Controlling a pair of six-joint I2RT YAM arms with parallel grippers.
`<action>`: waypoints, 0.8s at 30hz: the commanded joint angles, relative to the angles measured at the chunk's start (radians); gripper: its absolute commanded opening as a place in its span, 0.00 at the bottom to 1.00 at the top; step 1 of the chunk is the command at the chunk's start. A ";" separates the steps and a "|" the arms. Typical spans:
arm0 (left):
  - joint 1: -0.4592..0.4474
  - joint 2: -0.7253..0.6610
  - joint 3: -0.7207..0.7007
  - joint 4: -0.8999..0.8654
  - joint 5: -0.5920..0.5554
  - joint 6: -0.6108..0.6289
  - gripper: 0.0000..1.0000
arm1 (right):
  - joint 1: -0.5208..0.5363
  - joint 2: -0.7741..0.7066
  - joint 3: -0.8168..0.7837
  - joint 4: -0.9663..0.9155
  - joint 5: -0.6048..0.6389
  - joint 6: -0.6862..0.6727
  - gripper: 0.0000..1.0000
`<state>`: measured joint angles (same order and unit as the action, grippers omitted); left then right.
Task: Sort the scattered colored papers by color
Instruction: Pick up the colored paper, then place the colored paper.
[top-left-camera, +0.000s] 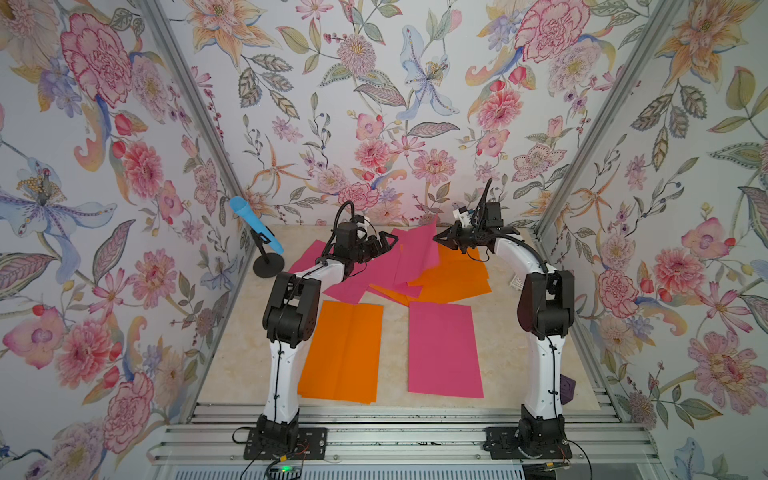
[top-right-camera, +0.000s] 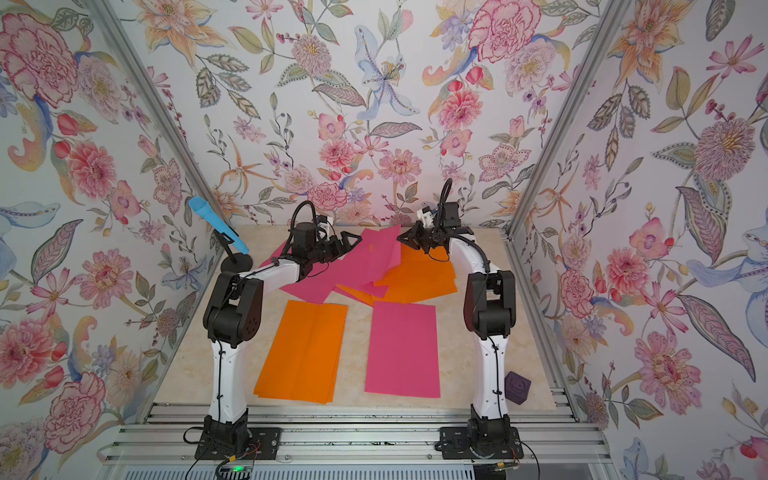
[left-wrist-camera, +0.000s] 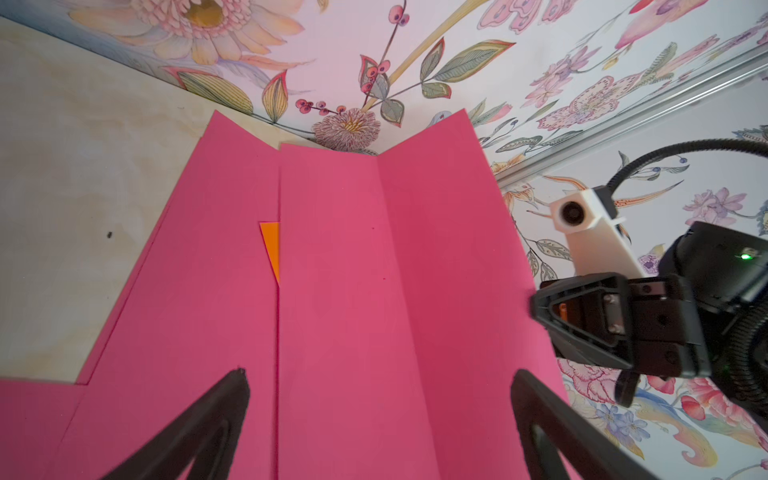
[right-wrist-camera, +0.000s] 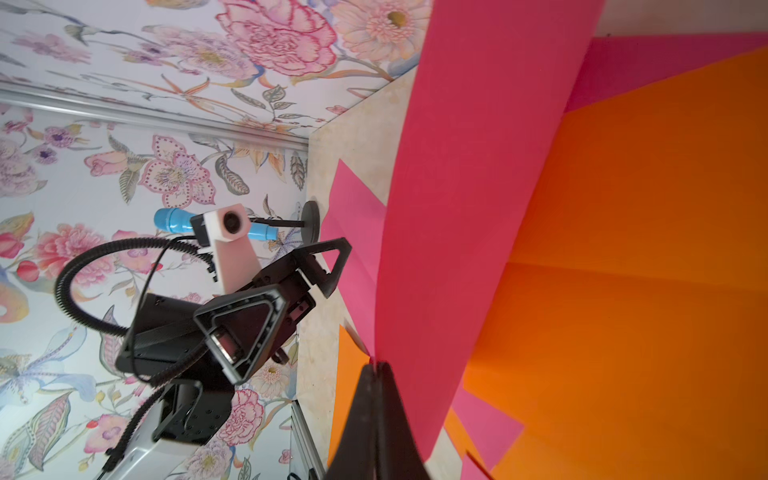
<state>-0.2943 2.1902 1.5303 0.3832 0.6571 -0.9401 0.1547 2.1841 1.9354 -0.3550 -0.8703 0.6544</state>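
We see the right claw (right-wrist-camera: 377, 366) clamped on a raised, thin hot-pink paper sheet (right-wrist-camera: 478, 166), the left claw (left-wrist-camera: 379, 372) spread wide.

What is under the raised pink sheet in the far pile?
Orange sheets and more pink sheets show beneath the raised pink sheet, pinched by the right hand. How many are stacked there is covered.

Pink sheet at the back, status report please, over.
Right gripper shut on edge of raised pink sheet. Left gripper open, close beside it. Mixed pile underneath unsorted; orange sheet and flat pink sheet lie separate up front.
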 joint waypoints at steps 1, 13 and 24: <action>0.004 -0.031 -0.114 0.125 0.009 -0.050 1.00 | 0.021 -0.152 -0.076 -0.029 0.006 -0.039 0.00; -0.016 -0.124 -0.365 0.341 0.038 -0.131 1.00 | 0.068 -0.790 -0.711 -0.029 0.096 -0.054 0.00; -0.045 -0.169 -0.391 0.323 0.024 -0.110 1.00 | 0.056 -1.218 -1.304 -0.053 0.213 0.032 0.00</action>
<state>-0.3237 2.0552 1.1511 0.6838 0.6773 -1.0557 0.2138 0.9588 0.7174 -0.3820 -0.7208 0.6662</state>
